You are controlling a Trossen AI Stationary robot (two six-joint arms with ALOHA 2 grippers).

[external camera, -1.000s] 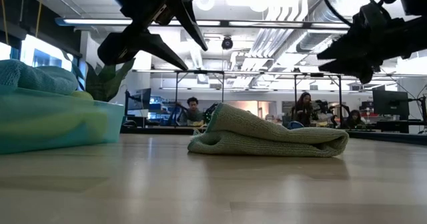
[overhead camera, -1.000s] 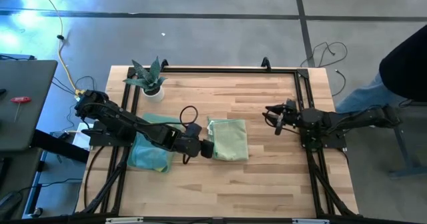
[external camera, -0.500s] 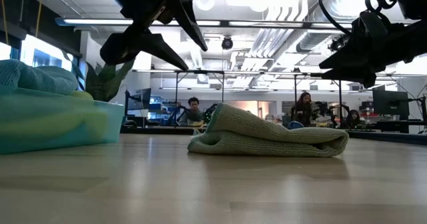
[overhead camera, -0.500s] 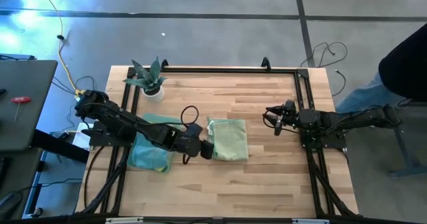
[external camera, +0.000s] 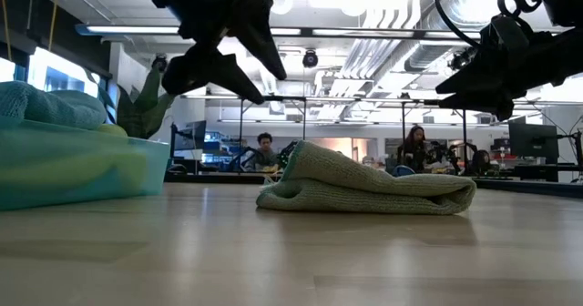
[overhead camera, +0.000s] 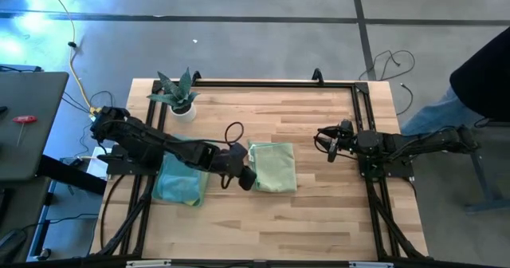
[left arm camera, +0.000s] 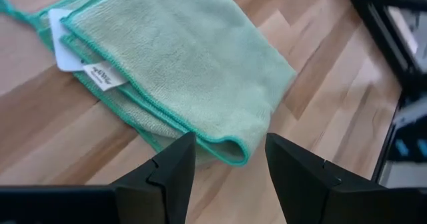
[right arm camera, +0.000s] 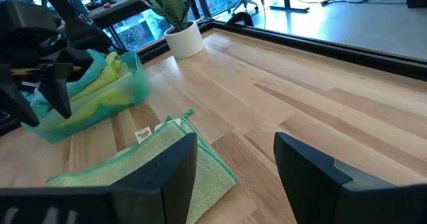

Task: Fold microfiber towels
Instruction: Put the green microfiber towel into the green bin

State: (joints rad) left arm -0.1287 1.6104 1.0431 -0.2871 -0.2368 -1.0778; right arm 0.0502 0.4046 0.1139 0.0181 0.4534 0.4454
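A pale green microfiber towel [overhead camera: 272, 166] lies folded on the wooden table [overhead camera: 319, 212], near its middle; in the low view the towel [external camera: 364, 189] humps up at its left. The towel [left arm camera: 180, 64] has a white label [left arm camera: 67, 47] at one corner. My left gripper [overhead camera: 237, 171] hovers open above the table, just left of the towel, its fingers [left arm camera: 170, 174] pointing down at the towel's folded edge without touching. More towels, teal and yellow [right arm camera: 100, 84], lie heaped in a bin. My right gripper [overhead camera: 328, 142] waits open at the table's right.
A see-through teal bin [overhead camera: 179, 179] with the heaped towels stands left of the folded towel, under my left arm. A small potted plant [overhead camera: 179, 96] stands at the far left corner. A black frame [overhead camera: 358, 88] runs along the table's edges. A person [overhead camera: 486, 68] stands beyond the right side.
My left gripper has rolled about its own axis and swung a little toward the table's far edge, staying open above the table beside the towel. The towel has not moved.
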